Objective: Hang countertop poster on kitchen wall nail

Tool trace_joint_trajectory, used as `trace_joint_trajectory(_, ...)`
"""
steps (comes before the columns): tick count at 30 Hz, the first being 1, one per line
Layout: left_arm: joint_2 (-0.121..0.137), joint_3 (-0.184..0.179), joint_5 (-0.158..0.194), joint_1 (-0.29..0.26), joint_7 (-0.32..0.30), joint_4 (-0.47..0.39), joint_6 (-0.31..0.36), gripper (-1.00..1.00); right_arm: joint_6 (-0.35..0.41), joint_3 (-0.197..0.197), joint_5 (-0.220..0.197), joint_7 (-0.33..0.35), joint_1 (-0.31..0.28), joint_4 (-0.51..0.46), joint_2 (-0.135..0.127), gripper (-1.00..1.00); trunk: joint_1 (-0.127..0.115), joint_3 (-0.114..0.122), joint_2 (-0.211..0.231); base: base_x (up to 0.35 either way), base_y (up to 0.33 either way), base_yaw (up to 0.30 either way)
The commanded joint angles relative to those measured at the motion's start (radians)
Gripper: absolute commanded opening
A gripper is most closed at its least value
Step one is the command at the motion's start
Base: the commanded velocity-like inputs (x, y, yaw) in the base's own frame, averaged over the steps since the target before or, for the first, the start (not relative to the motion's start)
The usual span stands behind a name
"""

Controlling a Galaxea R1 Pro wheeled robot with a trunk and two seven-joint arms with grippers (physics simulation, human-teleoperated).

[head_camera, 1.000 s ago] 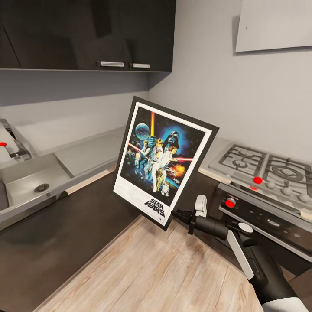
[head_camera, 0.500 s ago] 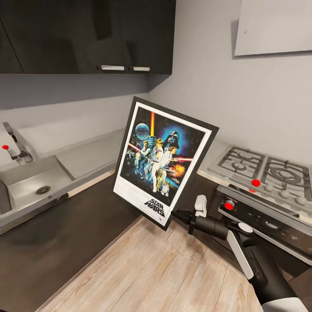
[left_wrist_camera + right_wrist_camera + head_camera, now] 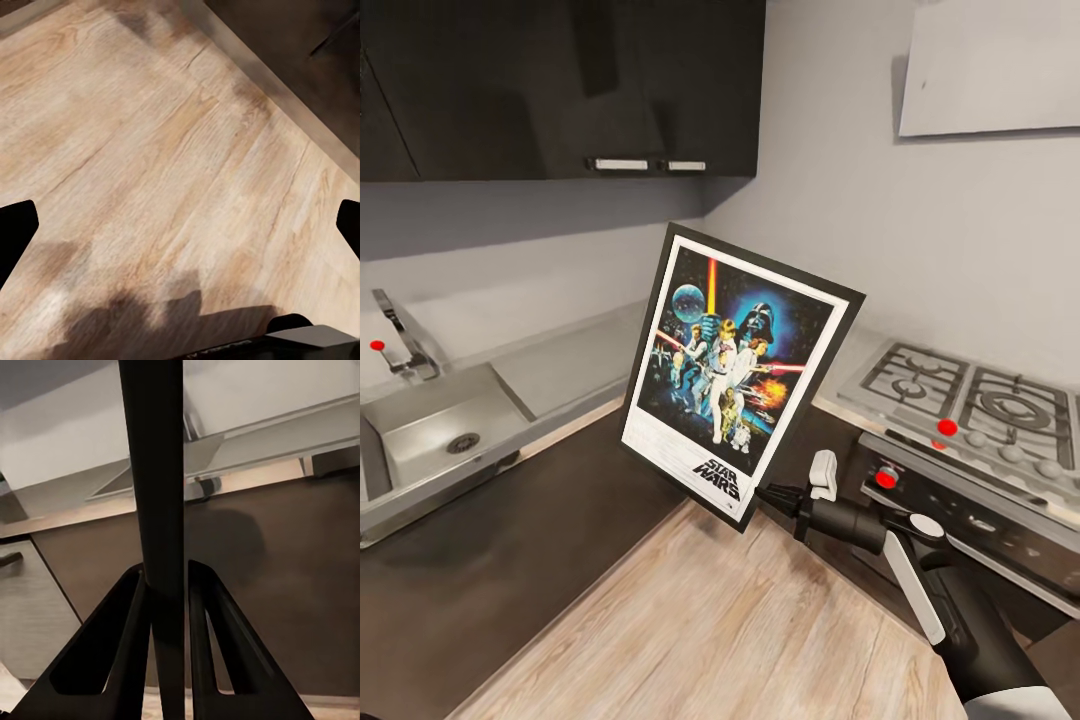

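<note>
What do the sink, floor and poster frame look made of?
Sink: brushed steel, going by its dull grey sheen. Floor: pale wood planks with visible grain, perhaps laminate. Poster frame: matte black, material unclear; the right gripper fingers clamp its thin edge.

- I see the poster [image 3: 735,375], black-framed with a white border and a STAR WARS logo, upright, tilted slightly, off the counter, pinched at its lower corner.
- The pale grey glossy counter [image 3: 575,352] runs behind it.
</note>
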Motion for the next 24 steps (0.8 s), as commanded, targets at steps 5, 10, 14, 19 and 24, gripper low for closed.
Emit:
trace_joint_trajectory(5,0.0,0.001,0.001,0.0,-0.004,0.0,-0.003,1.0,0.011,0.002,-0.011,0.0,-0.001,0.0,-0.001,-1.0,-0.019,0.015,0.035,0.0,0.0,0.0)
trace_joint_trajectory(10,0.0,0.001,0.001,0.0,-0.004,-0.001,-0.003,1.0,0.011,0.002,-0.01,0.0,-0.001,0.0,-0.001,-1.0,-0.038,0.031,0.07,0.0,0.0,0.0)
trace_joint_trajectory(14,0.0,0.001,0.001,0.0,-0.004,-0.001,-0.003,1.0,0.011,0.002,-0.01,0.0,-0.001,0.0,-0.001,-1.0,-0.054,0.043,0.098,0.0,0.0,0.0)
trace_joint_trajectory(19,0.0,0.001,0.0,0.0,-0.004,-0.002,-0.003,1.0,0.011,0.002,-0.01,0.0,-0.001,0.0,-0.001,-1.0,-0.073,0.059,0.133,0.0,0.0,0.0)
trace_joint_trajectory(24,0.0,0.001,0.0,0.0,-0.004,-0.001,-0.003,1.0,0.01,0.002,-0.011,0.0,-0.001,0.0,-0.001,-1.0,-0.092,0.074,0.168,0.0,0.0,0.0)
